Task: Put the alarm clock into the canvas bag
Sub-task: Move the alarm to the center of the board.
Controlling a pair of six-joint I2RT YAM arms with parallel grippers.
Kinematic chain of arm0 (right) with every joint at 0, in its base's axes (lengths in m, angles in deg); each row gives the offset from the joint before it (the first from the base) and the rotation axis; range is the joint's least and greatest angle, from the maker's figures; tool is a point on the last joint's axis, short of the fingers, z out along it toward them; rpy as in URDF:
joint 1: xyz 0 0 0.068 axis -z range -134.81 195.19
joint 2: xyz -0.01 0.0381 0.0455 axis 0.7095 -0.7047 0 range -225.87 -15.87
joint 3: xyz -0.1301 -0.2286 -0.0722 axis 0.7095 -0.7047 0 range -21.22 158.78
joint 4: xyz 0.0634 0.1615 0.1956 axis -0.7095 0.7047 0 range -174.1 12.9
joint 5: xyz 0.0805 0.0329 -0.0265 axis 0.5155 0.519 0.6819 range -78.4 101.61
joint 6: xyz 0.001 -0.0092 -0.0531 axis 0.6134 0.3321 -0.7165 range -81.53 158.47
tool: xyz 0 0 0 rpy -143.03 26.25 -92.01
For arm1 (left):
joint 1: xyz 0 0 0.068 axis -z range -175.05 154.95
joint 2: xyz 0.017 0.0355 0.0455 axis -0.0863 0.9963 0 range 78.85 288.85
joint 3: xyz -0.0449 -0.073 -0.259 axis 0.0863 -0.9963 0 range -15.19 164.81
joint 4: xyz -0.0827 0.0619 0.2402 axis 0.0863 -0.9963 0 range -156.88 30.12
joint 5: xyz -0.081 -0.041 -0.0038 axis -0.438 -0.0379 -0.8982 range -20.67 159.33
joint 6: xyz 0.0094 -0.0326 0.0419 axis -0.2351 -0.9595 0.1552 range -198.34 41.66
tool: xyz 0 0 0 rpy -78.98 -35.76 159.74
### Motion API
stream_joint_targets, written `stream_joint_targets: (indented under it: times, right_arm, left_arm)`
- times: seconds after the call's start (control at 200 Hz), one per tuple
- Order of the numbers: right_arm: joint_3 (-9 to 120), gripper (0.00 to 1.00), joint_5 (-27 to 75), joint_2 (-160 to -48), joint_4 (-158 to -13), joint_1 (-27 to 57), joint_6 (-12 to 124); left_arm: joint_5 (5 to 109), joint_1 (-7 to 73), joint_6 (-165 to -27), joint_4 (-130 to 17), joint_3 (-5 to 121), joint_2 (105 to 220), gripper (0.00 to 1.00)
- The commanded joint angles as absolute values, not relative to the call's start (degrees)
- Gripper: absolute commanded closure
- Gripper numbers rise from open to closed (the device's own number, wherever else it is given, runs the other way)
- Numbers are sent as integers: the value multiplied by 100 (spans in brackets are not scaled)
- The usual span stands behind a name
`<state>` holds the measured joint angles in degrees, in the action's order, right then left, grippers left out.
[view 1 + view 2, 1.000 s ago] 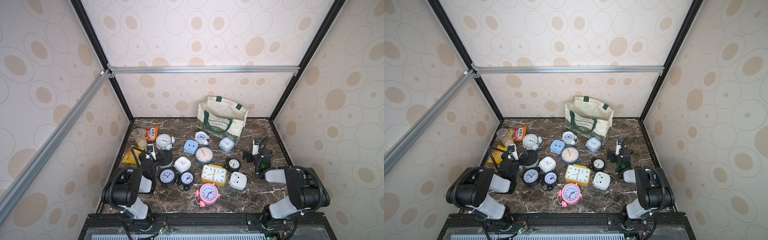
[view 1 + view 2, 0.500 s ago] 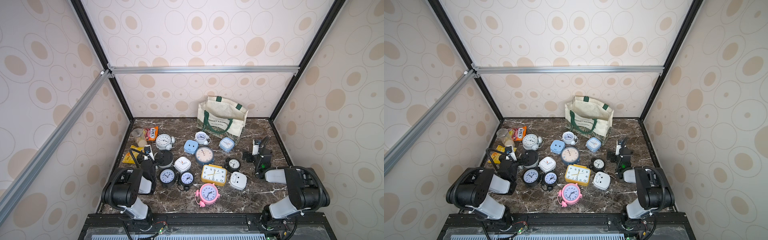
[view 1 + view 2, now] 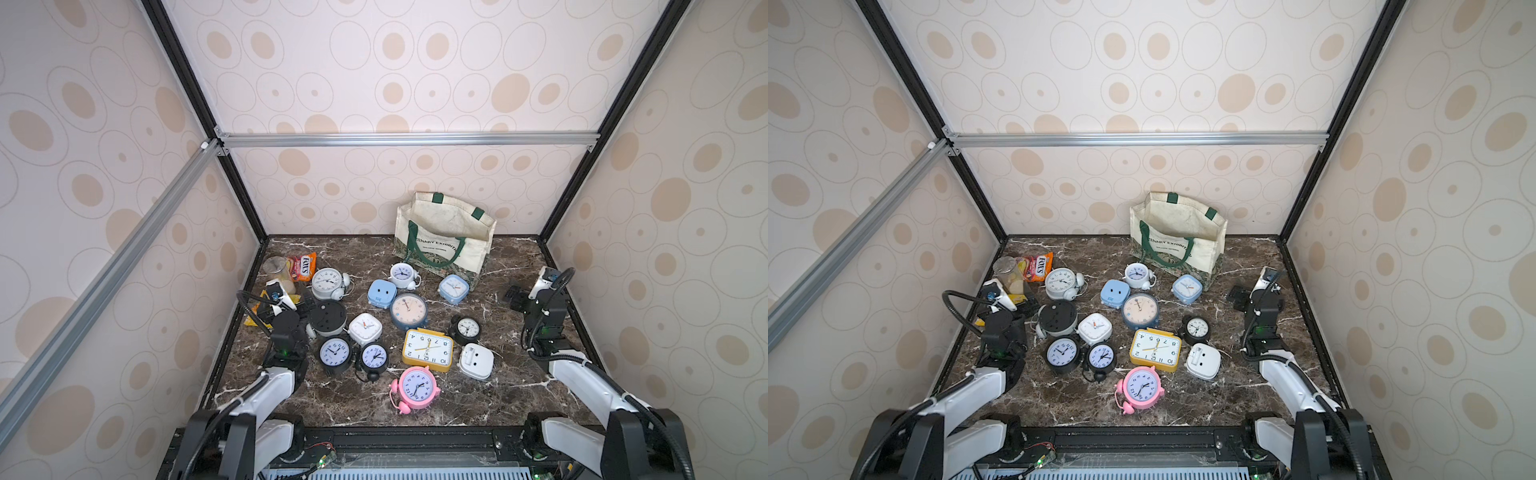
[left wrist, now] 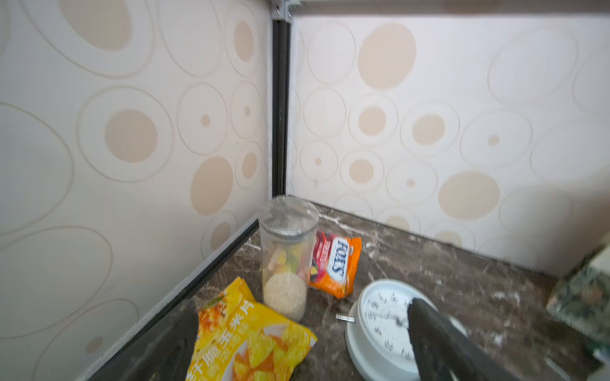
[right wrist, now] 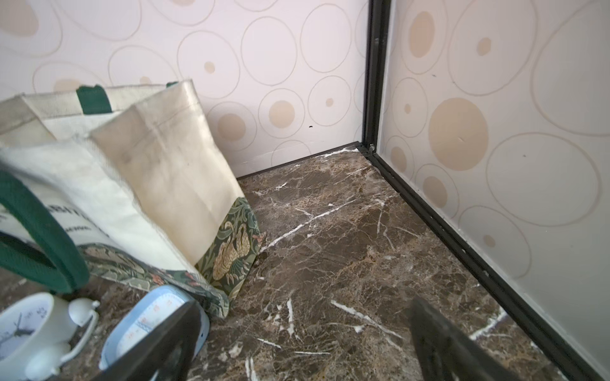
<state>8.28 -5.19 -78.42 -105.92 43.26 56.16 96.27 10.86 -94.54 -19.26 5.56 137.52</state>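
The cream canvas bag [image 3: 446,237] with green handles stands open at the back of the marble table [image 3: 511,257]; its side also shows in the right wrist view [image 5: 165,171]. Several alarm clocks lie in front of it, among them a white twin-bell clock [image 3: 328,282] and a light blue square clock [image 3: 454,287]. My left gripper [image 3: 305,305] is open and holds nothing. It hovers just in front of the white twin-bell clock [image 4: 383,323]. My right gripper [image 3: 515,297] hangs open and holds nothing over bare marble right of the light blue clock [image 5: 145,323].
In the back left corner stand a clear jar [image 4: 287,254], an orange sweets packet [image 4: 336,264] and a yellow crisp bag [image 4: 251,343]. A yellow rectangular clock [image 3: 428,349], a pink twin-bell clock [image 3: 415,386] and round black clocks [image 3: 334,351] fill the middle. Walls close three sides.
My left arm has swung a little back and toward the left wall. The right arm has risen; the clocks and the bag have not moved.
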Motion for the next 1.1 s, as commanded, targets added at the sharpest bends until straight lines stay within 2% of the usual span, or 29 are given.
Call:
stream_joint_targets:
  times: [0.0, 0.165, 0.3, 0.455, 0.635, 0.7, 0.81, 0.93, 1.095]
  right_arm:
    - [1143, 0, -1230, -7690, -8616, 4314, 7548]
    - [1097, 0, -57, -7208, -7880, 4403, 7731]
    - [692, 0, 948, -6709, -8021, 4395, 7754]
    - [830, 0, 1412, -6452, -7370, 4093, 7371]
    - [981, 2, 2142, -6236, -6821, 3991, 7065]
    - [934, 2, 2318, -6110, -6796, 3983, 7076]
    - [811, 2, 2434, -5842, -6830, 3974, 7133]
    - [850, 1, 2589, -5673, -6714, 3966, 7123]
    - [1074, 0, 2733, -5583, -6444, 3878, 6925]
  left_arm:
    - [9723, 1111, -11107, -5064, 1329, 13126, 2]
    - [8755, 1124, -12071, -8106, 2338, 12828, 2]
    - [8097, 1297, -12575, -9586, 2248, 12551, 2]
    - [7424, 1663, -13092, -9393, 1689, 12154, 2]
    - [7717, 2158, -12445, -8427, 1059, 11900, 2]
    - [7853, 2272, -12158, -8275, 1118, 12171, 2]
    - [7834, 2371, -12526, -8301, 1318, 12859, 2]
    - [7433, 2572, -13167, -7548, 988, 12930, 2]
    - [7601, 2935, -13749, -7601, 901, 13118, 2]
